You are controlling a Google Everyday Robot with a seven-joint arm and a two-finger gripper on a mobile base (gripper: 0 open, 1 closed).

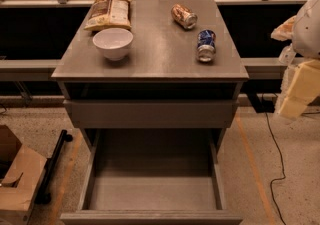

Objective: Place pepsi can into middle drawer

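Bowl [113, 43] is my reference: white, upright, on the grey tabletop [160, 64], left of centre.

Pepsi can [206, 45]: on the tabletop, well to the right of the bowl and about level with it. It lies on its side with a silver end facing the camera. Nothing is touching it.

Copper can [184, 16]: also on its side, right of the bowl and further back, near the pepsi can but apart from it.

Chip bag [109, 13]: lying flat just behind the bowl.

Middle drawer [152, 191]: pulled out wide, below the bowl and nearer the camera. Grey floor, low side walls and front lip are all in view. The pepsi can is not in it.

Upper drawer [150, 114]: its tall flat front sits between the bowl's level and the open drawer, out slightly from the cabinet.

Claw [296, 94]: far right of the bowl, off the side of the cabinet, higher than the tabletop and well apart from the pepsi can. It shows only as a pale cream shape at the frame edge. Can't tell how far open it is or whether it holds anything.

Cardboard box [17, 179]: on the floor, down and left of the bowl.
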